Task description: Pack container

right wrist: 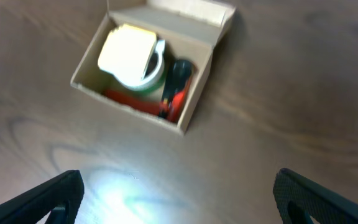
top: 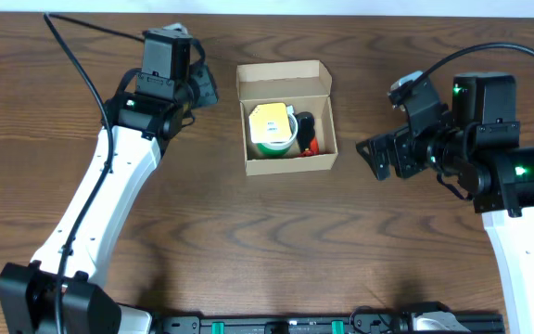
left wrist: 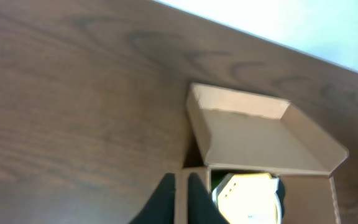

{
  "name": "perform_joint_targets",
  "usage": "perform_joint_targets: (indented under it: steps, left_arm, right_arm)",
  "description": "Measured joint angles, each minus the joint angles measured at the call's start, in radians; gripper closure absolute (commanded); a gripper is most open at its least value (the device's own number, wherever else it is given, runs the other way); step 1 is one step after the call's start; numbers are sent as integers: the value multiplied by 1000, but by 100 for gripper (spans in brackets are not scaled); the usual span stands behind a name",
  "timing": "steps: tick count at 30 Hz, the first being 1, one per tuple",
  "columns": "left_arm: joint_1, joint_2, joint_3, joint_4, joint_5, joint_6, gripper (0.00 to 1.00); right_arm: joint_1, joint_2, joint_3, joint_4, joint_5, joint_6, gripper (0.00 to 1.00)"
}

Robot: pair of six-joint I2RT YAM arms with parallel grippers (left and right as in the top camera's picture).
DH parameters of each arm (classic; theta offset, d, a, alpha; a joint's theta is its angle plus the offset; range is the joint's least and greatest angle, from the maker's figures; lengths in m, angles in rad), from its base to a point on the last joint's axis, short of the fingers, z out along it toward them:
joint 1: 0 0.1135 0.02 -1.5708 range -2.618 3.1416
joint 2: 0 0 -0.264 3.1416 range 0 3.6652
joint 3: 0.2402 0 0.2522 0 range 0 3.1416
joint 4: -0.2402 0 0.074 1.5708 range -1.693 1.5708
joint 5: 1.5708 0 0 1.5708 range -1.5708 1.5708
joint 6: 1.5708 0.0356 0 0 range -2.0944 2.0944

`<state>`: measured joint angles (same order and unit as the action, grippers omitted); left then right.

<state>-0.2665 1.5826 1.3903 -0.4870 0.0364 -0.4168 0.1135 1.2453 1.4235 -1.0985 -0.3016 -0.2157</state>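
Holding tape roll (top: 272, 130) and red tool (top: 307, 141), the container (top: 290, 165) stands open.

Left arm (top: 109, 186) reaches toward the upper left, jaws pressed together; right arm (top: 527, 250), at right, jaws spread wide.

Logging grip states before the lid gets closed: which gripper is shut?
The left gripper: its jaws are pressed together, while the right gripper has its jaws spread wide apart.

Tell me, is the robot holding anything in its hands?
No, nothing is held. The left gripper is shut empty beside the open box, and the right gripper is wide open above the table.
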Motion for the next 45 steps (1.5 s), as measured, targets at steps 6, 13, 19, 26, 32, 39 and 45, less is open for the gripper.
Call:
perform_joint_targets:
  steps: [6, 13, 19, 26, 32, 39, 45]
  left_arm:
    - [8, 84, 0, 120, 66, 55, 95]
    - [92, 255, 3, 214, 224, 47, 95]
    - [160, 455, 142, 176, 381, 22, 95]
    - [156, 694, 421, 20, 502, 16, 95]
    - [155, 785, 512, 14, 570, -8, 95]
    - [154, 812, 520, 23, 626, -51, 95]
    - [154, 822, 520, 25, 679, -58, 95]
  right_arm:
    - [0, 43, 0, 139, 18, 53, 99]
    - [-9, 275, 0, 323, 76, 186, 99]
    - [-31, 529, -2, 523, 57, 285, 99]
    - [-85, 784, -5, 766, -128, 438, 99]
    - [-102, 903, -7, 929, -261, 552, 99]
    - [-88, 954, -7, 1040, -353, 661, 99]
    - [-64, 962, -7, 1087, -385, 703, 99]
